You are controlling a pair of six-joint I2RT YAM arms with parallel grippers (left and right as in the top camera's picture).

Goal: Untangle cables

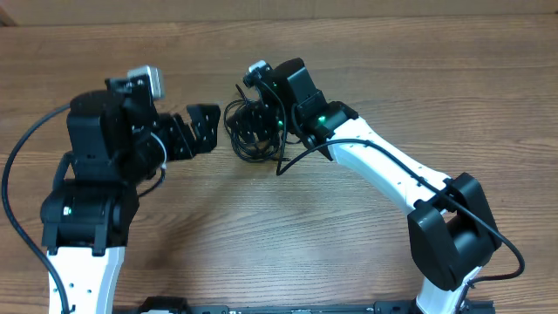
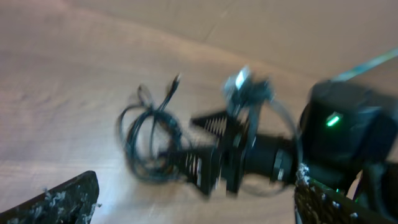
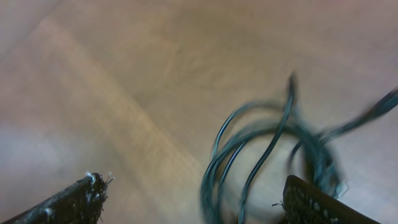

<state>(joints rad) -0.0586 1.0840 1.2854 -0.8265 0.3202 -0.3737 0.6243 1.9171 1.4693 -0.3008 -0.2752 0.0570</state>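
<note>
Right hand (image 3: pixel 196 188): fingers spread wide, nothing clamped between them. The cables (image 3: pixel 252 152) lie just ahead of it as looped black cords, crowding toward the finger (image 3: pixel 311 202) at the right of that wrist view. The view is blurred, so I cannot tell whether any strand touches that finger.

Left hand (image 1: pixel 206 131): fingers also wide apart, holding nothing. It sits just left of the bundle and points at it, with a narrow strip of bare worktop (image 1: pixel 392 52) between its tips and the nearest loop.

From overhead, the cords make one tangled knot of overlapping loops near the middle of the worktop. My right hand hovers above its right side.

From my left wrist, one thin plug end (image 2: pixel 176 79) pokes out of the knot toward the far side.

Beyond the knot there is only wood grain.
</note>
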